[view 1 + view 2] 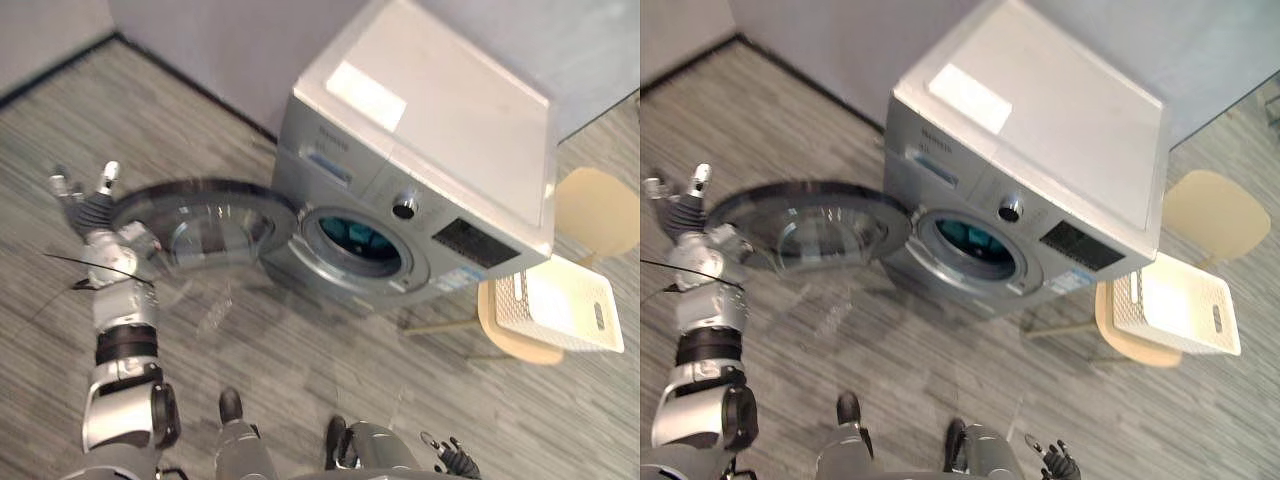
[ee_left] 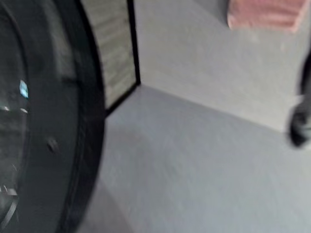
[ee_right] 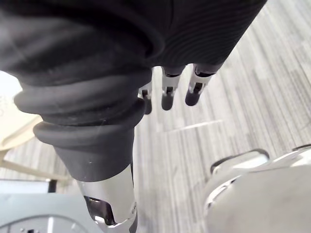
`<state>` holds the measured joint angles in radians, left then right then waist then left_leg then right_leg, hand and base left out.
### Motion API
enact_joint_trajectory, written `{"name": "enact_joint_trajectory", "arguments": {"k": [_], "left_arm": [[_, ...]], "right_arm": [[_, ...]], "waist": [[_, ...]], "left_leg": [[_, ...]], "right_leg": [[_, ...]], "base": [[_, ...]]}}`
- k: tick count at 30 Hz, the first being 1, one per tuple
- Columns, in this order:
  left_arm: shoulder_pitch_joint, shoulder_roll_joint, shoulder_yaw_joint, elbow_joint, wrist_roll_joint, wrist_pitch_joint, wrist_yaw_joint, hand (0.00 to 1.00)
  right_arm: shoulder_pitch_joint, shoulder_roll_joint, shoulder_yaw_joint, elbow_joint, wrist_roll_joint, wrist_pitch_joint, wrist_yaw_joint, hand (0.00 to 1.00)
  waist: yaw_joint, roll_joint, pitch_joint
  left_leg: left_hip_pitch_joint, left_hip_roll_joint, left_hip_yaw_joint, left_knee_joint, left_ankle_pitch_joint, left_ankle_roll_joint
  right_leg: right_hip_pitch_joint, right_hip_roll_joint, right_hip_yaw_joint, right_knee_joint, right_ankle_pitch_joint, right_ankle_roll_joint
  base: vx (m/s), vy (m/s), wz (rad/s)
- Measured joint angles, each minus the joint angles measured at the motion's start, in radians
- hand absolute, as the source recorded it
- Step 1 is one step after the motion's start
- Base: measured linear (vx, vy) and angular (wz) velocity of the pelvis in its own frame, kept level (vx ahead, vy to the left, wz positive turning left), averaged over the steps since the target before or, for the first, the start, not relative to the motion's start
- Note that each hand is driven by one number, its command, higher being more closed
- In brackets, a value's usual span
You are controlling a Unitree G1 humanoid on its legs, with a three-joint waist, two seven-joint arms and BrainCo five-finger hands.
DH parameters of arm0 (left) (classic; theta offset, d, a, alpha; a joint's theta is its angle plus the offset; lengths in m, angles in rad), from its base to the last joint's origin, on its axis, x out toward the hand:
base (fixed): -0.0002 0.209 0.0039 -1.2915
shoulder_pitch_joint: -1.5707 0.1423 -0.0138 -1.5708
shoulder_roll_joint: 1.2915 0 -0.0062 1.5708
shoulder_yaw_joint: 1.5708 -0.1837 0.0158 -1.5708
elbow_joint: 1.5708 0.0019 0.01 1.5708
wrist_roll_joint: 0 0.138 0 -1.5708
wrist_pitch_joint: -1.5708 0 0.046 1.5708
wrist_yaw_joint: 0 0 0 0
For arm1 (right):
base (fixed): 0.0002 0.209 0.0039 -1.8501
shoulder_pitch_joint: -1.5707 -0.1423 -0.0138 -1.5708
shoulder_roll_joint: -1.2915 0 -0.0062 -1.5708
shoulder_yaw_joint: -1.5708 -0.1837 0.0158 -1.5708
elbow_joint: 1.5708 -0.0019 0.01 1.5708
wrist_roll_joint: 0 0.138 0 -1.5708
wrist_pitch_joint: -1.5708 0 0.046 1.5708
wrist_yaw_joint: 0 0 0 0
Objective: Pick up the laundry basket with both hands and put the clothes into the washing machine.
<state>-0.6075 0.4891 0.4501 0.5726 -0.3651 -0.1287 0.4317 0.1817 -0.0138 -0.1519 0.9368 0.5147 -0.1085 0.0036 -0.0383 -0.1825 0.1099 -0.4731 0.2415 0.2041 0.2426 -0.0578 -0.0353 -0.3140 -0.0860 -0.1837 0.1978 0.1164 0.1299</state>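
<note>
door (image 1: 200,228): we see it wide open
left hand (image 1: 90,205): fingers spread, empty, beside door
right hand (image 3: 166,99): slack, empty
basket (image 1: 560,300): on chair (image 1: 520,345)

White basket (image 1: 556,303) on chair (image 1: 515,342); washer (image 1: 440,130) open.

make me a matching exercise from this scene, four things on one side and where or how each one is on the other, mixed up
Things:
1. washing machine door
2. laundry basket
3. left hand
4. right hand

Place or state:
a. resting on the beige chair
b. swung wide open
c. low at the robot's side, fingers relaxed
d. raised beside the door's rim

Pairs: 1-b, 2-a, 3-d, 4-c
</note>
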Motion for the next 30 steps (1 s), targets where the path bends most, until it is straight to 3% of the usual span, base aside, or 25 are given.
{"name": "enact_joint_trajectory", "arguments": {"k": [3,6,9,14,19,23,26,30], "left_arm": [[-0.082,0.067,0.045,0.020,-0.018,-0.009,0.047,0.00],[-0.218,0.136,0.036,0.018,-0.014,-0.015,0.075,0.00],[-0.395,0.185,-0.040,0.021,-0.002,-0.015,0.077,0.00],[-0.561,0.189,-0.129,0.024,0.038,-0.010,0.077,0.00],[-0.637,0.234,-0.224,0.024,0.115,0.000,0.069,0.00],[-0.791,0.265,-0.272,0.118,0.170,0.038,-0.033,0.00],[-0.783,0.264,-0.262,0.145,0.208,0.031,-0.066,0.00],[-0.719,0.232,-0.237,0.183,0.226,0.015,-0.171,0.00]], "right_arm": [[-0.028,0.004,0.000,-0.014,0.017,-0.004,0.000,0.00],[-0.030,0.001,0.013,-0.095,0.036,-0.030,-0.002,0.00],[-0.030,-0.015,0.036,-0.200,0.068,-0.051,-0.005,0.00],[-0.029,-0.026,0.114,-0.298,0.080,-0.081,-0.010,0.00],[-0.029,-0.025,0.152,-0.308,0.082,-0.084,-0.008,0.00],[-0.029,-0.011,0.153,-0.326,0.103,-0.081,0.001,0.00],[-0.029,0.005,0.155,-0.324,0.104,-0.078,0.001,0.00],[-0.029,0.004,0.158,-0.323,0.103,-0.058,0.023,0.00]], "waist": [[0.011,-0.040,0.025],[0.052,-0.029,0.067],[0.052,-0.027,0.096],[0.051,-0.028,0.127],[0.047,-0.028,0.128],[0.028,-0.028,0.128],[0.022,-0.028,0.128],[0.028,-0.023,0.131]], "left_leg": [[-0.089,-0.008,0.009,0.039,0.017,0.008],[-0.162,0.038,0.006,0.060,0.039,-0.017],[-0.233,0.087,-0.007,0.031,0.083,-0.040],[-0.339,0.138,-0.015,0.001,0.100,-0.044],[-0.401,0.145,-0.039,-0.001,0.122,-0.045],[-0.457,0.138,-0.056,0.000,0.156,-0.032],[-0.460,0.133,-0.057,0.003,0.161,-0.026],[-0.429,0.126,-0.049,0.019,0.160,-0.025]], "right_leg": [[0.041,0.014,0.006,-0.193,0.014,-0.007],[0.002,0.056,0.010,-0.249,0.044,-0.003],[-0.078,0.107,0.001,-0.259,0.086,-0.019],[-0.185,0.155,-0.006,-0.295,0.200,-0.036],[-0.240,0.168,-0.012,-0.295,0.219,-0.036],[-0.281,0.168,-0.042,-0.295,0.219,-0.037],[-0.280,0.164,-0.057,-0.295,0.219,-0.037],[-0.244,0.156,-0.059,-0.295,0.219,-0.037]], "base": [[-0.03,-0.053,0.01],[-0.14,-0.138,-0.30],[-0.19,-0.117,-0.31],[-0.13,0.010,-0.26],[-0.05,0.062,-0.06],[-0.03,0.038,0.07],[-0.03,0.064,0.07],[-0.02,0.057,0.08]]}}
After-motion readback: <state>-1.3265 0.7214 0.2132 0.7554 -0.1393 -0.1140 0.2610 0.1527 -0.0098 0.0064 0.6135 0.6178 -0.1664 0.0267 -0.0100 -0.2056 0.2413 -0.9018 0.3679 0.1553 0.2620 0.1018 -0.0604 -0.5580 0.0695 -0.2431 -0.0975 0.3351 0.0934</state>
